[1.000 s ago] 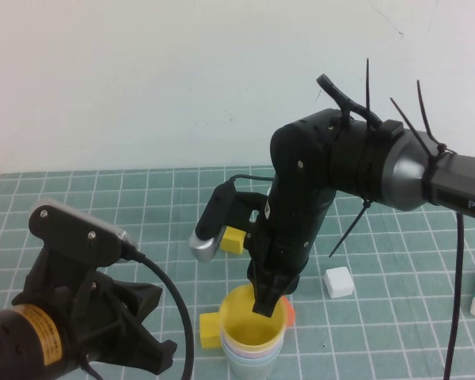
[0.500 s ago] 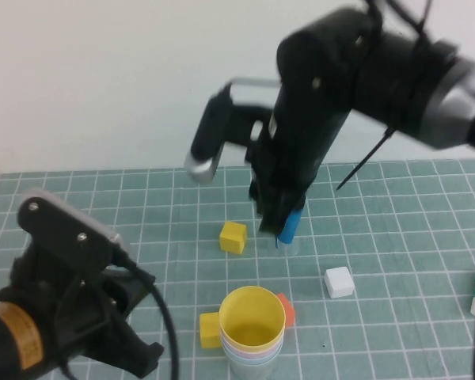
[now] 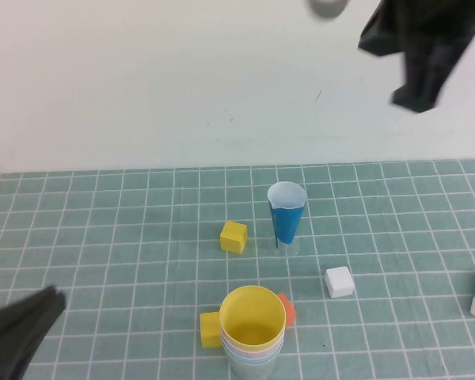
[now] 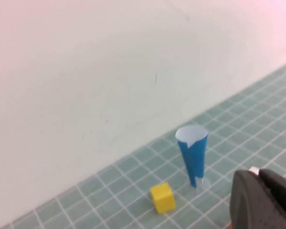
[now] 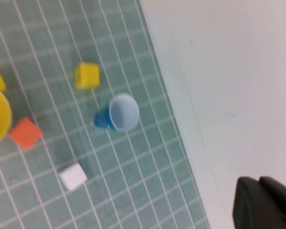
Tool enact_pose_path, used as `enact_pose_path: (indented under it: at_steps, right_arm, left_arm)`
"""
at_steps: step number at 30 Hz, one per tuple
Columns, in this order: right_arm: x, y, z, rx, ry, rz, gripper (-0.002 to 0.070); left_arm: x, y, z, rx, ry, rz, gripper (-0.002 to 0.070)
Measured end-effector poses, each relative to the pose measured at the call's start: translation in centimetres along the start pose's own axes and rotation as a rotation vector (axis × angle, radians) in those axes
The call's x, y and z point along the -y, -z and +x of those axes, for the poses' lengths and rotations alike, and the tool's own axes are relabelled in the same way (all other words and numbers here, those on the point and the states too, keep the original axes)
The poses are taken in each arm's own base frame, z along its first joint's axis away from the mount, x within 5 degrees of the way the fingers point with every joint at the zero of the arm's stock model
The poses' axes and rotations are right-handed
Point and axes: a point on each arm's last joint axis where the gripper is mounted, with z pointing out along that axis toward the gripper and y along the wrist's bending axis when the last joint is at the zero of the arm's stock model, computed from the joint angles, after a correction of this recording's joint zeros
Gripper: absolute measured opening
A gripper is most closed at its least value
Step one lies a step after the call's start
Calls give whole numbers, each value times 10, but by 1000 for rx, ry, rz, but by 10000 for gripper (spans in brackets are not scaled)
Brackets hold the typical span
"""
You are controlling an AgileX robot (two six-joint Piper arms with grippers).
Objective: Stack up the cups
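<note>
- A nest of short, wide plastic cups [image 3: 253, 336] is seen near the front edge of the green gridded bench [image 3: 103, 229]; the yellow cup sits on top, with pink and pale blue-green rims showing just beneath it.
- The stack is judged complete, as no loose cup of that kind is seen elsewhere.
- The cups are judged light, thin-walled and slightly springy; they would best be taken at the rim, with one finger inside and one outside.
- A narrow dark-blue cone-shaped cup [image 3: 286, 215] stands upright further back, apart from the stack.
- A yellow cube [image 3: 233, 236] lies beside the cone; a white cube [image 3: 340, 281] lies to the right.
- The right hand [image 3: 419, 59] is raised high at the upper right; it is shut, holding nothing.
- The left hand [image 3: 16, 336] is low at the front left corner; it is shut and empty too.
</note>
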Motion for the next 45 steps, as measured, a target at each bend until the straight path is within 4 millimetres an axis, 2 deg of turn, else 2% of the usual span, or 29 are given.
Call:
enact_pose_path:
  at_steps: [3, 7, 10, 14, 18, 20, 27, 30, 35, 45]
  right_arm:
    - [-2, 36, 7, 87, -10, 7, 0]
    - [-12, 67, 29, 115, -15, 16, 0]
    - [-30, 78, 53, 91, -31, -5, 0]
    - [-66, 87, 94, 79, -82, -66, 0]
    - [-104, 79, 129, 140, -141, -93, 0]
    - [-125, 68, 150, 176, -175, -79, 0]
    - [-194, 14, 214, 255, -299, -51, 0]
    - [-214, -3, 231, 250, -351, -62, 0]
    - [-227, -16, 242, 249, -386, -71, 0]
    - [-230, -18, 245, 224, -389, -84, 0]
  left_arm:
    - [2, 13, 16, 72, -8, 4, -2]
    - [1, 27, 22, 147, -41, -11, -1]
    - [0, 32, 24, 170, -40, -21, -1]
    - [-2, 34, 27, 143, -39, -38, -1]
    - [-3, 34, 31, 103, -37, -51, -2]
    - [-3, 33, 32, 97, -36, -52, -2]
    - [-3, 34, 32, 98, -40, -53, -2]
    - [-3, 34, 32, 98, -42, -54, -2]
    - [-3, 34, 32, 98, -32, -54, -2]
    - [-3, 34, 32, 101, 66, -49, -2]
